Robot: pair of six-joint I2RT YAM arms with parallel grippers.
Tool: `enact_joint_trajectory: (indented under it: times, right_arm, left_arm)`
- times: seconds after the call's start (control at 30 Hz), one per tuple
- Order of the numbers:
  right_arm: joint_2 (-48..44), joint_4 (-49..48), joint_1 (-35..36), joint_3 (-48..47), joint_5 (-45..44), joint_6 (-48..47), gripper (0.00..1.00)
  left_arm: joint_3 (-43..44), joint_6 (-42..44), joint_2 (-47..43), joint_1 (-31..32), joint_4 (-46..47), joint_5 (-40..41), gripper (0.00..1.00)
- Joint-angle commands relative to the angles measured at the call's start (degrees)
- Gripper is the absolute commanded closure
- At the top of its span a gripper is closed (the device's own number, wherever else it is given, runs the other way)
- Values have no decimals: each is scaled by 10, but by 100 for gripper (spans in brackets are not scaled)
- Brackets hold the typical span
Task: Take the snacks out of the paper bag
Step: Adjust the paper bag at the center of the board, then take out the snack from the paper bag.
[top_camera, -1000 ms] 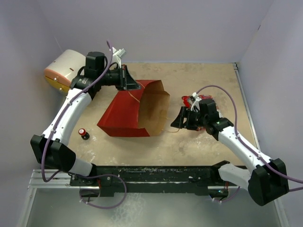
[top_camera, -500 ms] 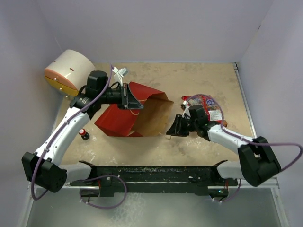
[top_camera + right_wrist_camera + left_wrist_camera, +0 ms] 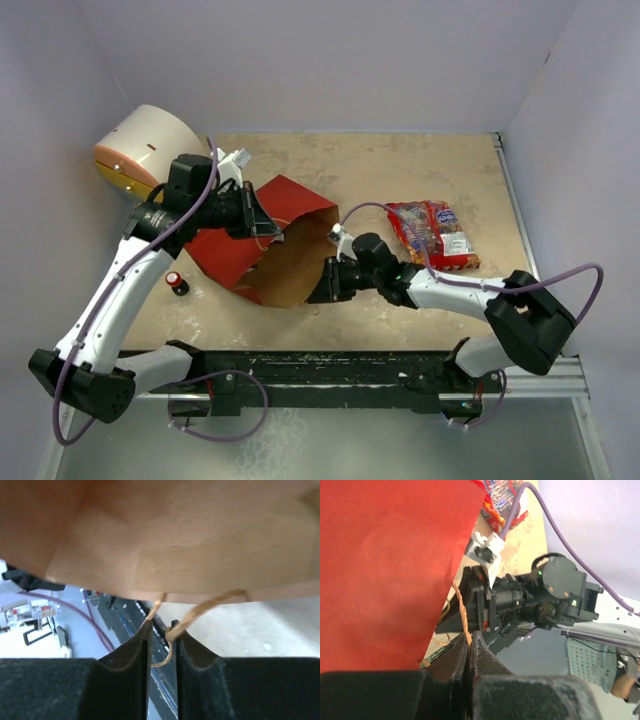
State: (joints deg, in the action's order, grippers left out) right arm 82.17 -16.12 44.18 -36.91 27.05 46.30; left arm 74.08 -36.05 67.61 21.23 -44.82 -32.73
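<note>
Drum [image 3: 140,150], white with an orange end, was seen at the far left of the tabletop [image 3: 400,170], and a small red-capped item [image 3: 177,283] was stood nearer the front. The left claw [image 3: 262,215] was closed tight on the far handle [image 3: 462,612] of the bag [image 3: 225,250], the string being pinched between its fingers [image 3: 450,662]. The bag was found left of centre, red outside and brown inside, its mouth turned towards the right arm. What lay inside could not be made out. At the mouth's near edge the right claw [image 3: 322,288] was set narrow, a slim gap being left between its fingers. The near handle [image 3: 210,602] was looped through that gap and was touched by one fingertip. One snack pack [image 3: 432,233], red and clear, was laid flat on the tabletop at the right, apart from the bag.
</note>
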Motion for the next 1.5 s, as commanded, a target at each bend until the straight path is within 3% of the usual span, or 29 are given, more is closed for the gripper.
enact_joint_trajectory:
  times: [0.0, 0.17, 0.33, 0.4, 0.57, 0.67, 0.77, 1.0, 1.13, 1.27, 1.37, 1.47]
  right_arm:
    - [-32, -53, 32, 5, -36, 31, 73]
    - [-112, 115, 31, -16, -123, -47, 56]
    - [-200, 178, 31, -5, -219, -138, 39]
    - [-246, 182, 33, 4, -220, -170, 37]
    - [-326, 181, 60, -18, -159, -275, 35]
    - [-349, 177, 99, -36, -121, -362, 34]
    - [-345, 182, 148, -76, -144, -413, 32]
    - [-223, 89, 202, -99, -182, -664, 30]
    - [-118, 39, 199, -136, -199, -814, 22]
    - [16, 72, 197, -197, -202, -984, 23]
    - [86, 18, 191, -232, -264, -1028, 23]
    - [129, -10, 169, -252, -260, -1055, 22]
  left_arm:
    - [27, 15, -56, 0, -49, 74, 100]
    - [5, 9, -88, 0, -29, 70, 100]
    - [29, 42, -53, 0, -60, 75, 100]
    - [38, 19, -36, 0, -70, 65, 100]
    - [-10, -44, -28, 0, 23, -67, 100]
    - [18, -1, -17, 0, -11, -37, 100]
    - [53, 21, 4, 0, -49, -26, 100]
    - [53, 16, 8, 0, -11, -10, 100]
    - [52, 1, 16, 0, 20, -4, 100]
    - [60, -16, 23, 0, 16, 4, 100]
    - [63, -4, 23, 0, 20, 17, 100]
    - [75, 1, 25, 0, 10, 32, 100]
